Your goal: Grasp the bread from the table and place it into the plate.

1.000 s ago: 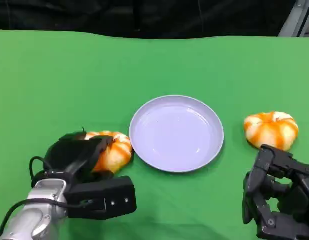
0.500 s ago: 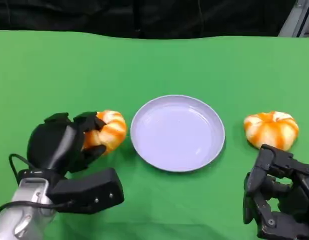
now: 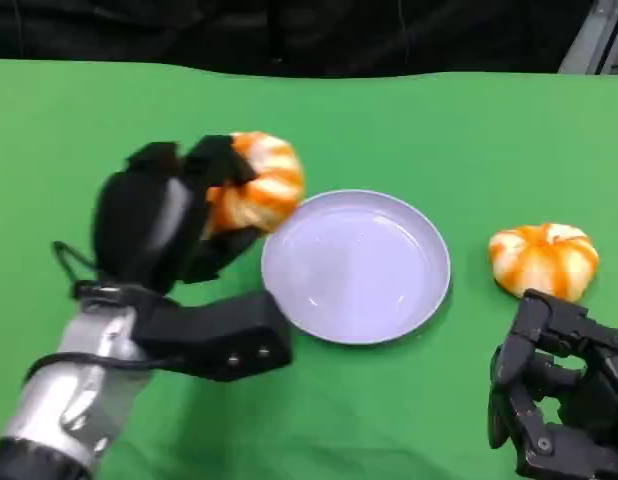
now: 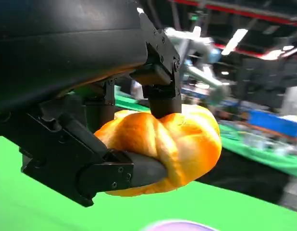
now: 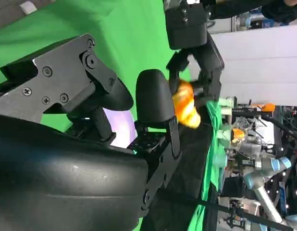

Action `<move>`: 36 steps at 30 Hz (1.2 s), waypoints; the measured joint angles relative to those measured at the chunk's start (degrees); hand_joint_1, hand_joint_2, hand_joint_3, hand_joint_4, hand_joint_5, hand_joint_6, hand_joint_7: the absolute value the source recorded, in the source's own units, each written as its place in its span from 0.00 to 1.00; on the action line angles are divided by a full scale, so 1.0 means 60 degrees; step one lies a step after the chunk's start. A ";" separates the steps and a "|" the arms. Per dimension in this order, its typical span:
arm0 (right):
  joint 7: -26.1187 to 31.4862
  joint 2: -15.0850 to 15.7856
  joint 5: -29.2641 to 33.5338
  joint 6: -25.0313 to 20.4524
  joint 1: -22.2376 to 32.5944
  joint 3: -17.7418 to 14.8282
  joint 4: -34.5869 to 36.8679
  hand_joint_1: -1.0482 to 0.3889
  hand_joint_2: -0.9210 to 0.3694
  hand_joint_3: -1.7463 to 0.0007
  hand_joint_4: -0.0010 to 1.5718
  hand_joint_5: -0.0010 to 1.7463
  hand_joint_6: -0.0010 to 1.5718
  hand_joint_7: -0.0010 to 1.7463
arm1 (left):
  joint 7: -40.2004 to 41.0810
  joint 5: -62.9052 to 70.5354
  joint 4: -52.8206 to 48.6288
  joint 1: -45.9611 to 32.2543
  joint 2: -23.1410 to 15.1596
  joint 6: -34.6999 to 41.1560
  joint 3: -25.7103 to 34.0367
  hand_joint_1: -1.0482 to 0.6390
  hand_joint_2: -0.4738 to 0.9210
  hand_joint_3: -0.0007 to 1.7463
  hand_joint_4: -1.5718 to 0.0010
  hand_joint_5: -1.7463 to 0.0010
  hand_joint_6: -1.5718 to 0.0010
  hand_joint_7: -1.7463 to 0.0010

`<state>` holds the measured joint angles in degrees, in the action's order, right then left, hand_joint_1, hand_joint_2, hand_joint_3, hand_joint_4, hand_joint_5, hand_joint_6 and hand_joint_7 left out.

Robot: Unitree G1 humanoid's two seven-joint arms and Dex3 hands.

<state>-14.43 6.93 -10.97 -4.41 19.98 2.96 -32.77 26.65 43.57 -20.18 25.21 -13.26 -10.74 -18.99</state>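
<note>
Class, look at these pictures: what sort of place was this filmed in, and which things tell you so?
Probably a robotics lab, set up for recording. A flat green cloth covers the table, a black curtain hangs behind it, and another robot arm stands among blurred benches beyond.

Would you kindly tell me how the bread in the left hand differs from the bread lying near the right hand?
The held bread is gripped by the left hand and lifted off the green table, beside the plate's rim; the other bread rests on the table, untouched, just beyond the right hand. The held bread sits tilted; the other bread lies flat. Both are round, orange-and-cream, lobed rolls.
</note>
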 measured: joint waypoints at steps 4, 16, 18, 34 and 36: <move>0.0001 -0.0008 0.0023 0.0053 -0.0003 0.0023 0.0004 0.71 0.26 0.28 0.53 1.00 0.39 1.00 | -0.0293 0.0018 -0.0648 0.0608 0.0539 -0.0030 -0.0524 0.53 0.82 0.42 0.49 0.00 0.49 0.23; 0.0002 -0.0048 0.0059 0.0249 0.0024 0.0147 0.0014 0.69 0.26 0.29 0.54 1.00 0.40 0.99 | -0.0206 0.0187 -0.3860 0.2073 0.1714 -0.0458 -0.1417 0.54 0.93 0.25 0.50 0.00 0.57 0.12; 0.0011 -0.0049 0.0061 0.0253 0.0049 0.0166 0.0013 0.69 0.27 0.29 0.54 1.00 0.40 0.99 | -0.0207 0.0179 -0.4257 0.2206 0.1803 -0.0494 -0.1447 0.55 0.97 0.19 0.51 0.00 0.56 0.19; 0.0156 -0.0056 0.0150 0.0256 0.0182 0.0322 -0.0147 0.69 0.26 0.29 0.55 1.00 0.43 0.97 | -0.2511 -0.0551 -0.5750 0.2863 0.1333 -0.1897 -0.1693 0.09 1.00 0.35 0.99 1.00 0.86 1.00; 0.0156 -0.0056 0.0101 0.0255 0.0181 0.0322 -0.0147 0.69 0.26 0.29 0.55 1.00 0.43 0.97 | -0.2710 -0.0541 -0.5608 0.2863 0.1254 -0.1894 -0.1722 0.04 1.00 0.42 1.00 1.00 0.93 1.00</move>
<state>-13.49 6.60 -10.37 -2.87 21.06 4.89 -33.66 10.39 40.32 -53.83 42.38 -5.74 -22.10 -29.32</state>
